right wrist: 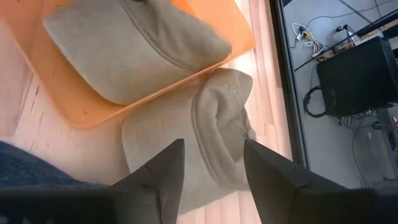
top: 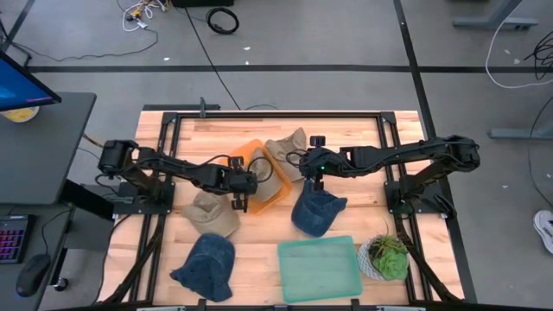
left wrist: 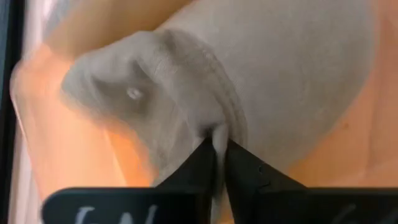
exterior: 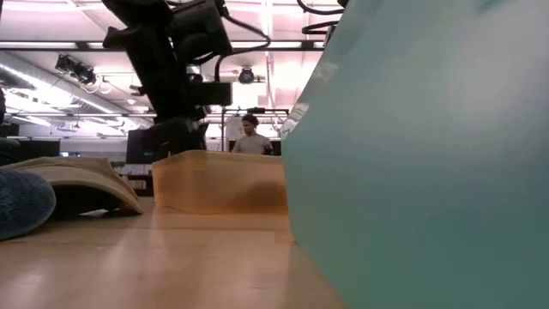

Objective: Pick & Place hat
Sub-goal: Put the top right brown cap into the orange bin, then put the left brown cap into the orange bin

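Between our left gripper's fingers, pressed together, we hold a fold of the beige hat, which lies just beyond the fingertips inside the orange bin. From above, that gripper sits over the bin's near edge, with the pinched hat spread in the bin just past it. Beside the gripper, toward the left arm's base, a second beige hat rests on the table, and nearer the table's front edge lies a denim hat.

Our right gripper has its fingers spread with nothing between them. Directly below them lies another beige hat on the wood, touching the bin's corner; beyond it the bin holds the pinched hat. From above, the right gripper hovers beside the bin, and a second denim hat lies just under and in front of it. Farther toward the front are a green tray and a potted plant.

From table height, the bin stands mid-table, and a person shows in the room behind.
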`<action>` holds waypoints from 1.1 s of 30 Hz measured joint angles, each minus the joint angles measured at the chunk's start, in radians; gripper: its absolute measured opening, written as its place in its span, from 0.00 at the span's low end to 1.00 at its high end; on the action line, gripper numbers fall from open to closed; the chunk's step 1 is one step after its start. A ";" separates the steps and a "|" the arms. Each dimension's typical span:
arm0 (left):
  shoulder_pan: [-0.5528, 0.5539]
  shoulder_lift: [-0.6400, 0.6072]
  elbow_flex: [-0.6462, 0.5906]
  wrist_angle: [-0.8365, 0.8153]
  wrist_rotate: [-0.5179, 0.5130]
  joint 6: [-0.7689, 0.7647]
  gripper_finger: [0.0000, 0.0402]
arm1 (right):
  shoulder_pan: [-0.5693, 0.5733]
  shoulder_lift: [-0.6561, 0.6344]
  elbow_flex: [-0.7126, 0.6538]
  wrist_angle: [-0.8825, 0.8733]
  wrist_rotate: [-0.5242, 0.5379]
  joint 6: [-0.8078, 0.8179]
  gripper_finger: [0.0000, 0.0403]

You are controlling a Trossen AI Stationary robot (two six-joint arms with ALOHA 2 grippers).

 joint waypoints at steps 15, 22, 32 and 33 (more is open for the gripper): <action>-0.043 -0.082 0.164 -0.371 0.003 -0.066 0.45 | 0.000 0.000 0.000 -0.014 -0.007 0.008 0.42; -0.112 -0.125 0.324 -0.794 0.110 -0.370 0.50 | 0.000 0.001 0.000 -0.021 -0.007 0.034 0.42; -0.226 -0.222 0.097 -0.736 0.275 -0.662 0.49 | 0.000 0.001 0.000 -0.020 -0.007 0.034 0.42; -0.232 -0.230 0.066 -0.693 0.276 -0.673 0.49 | 0.000 0.001 0.000 -0.020 -0.007 0.034 0.42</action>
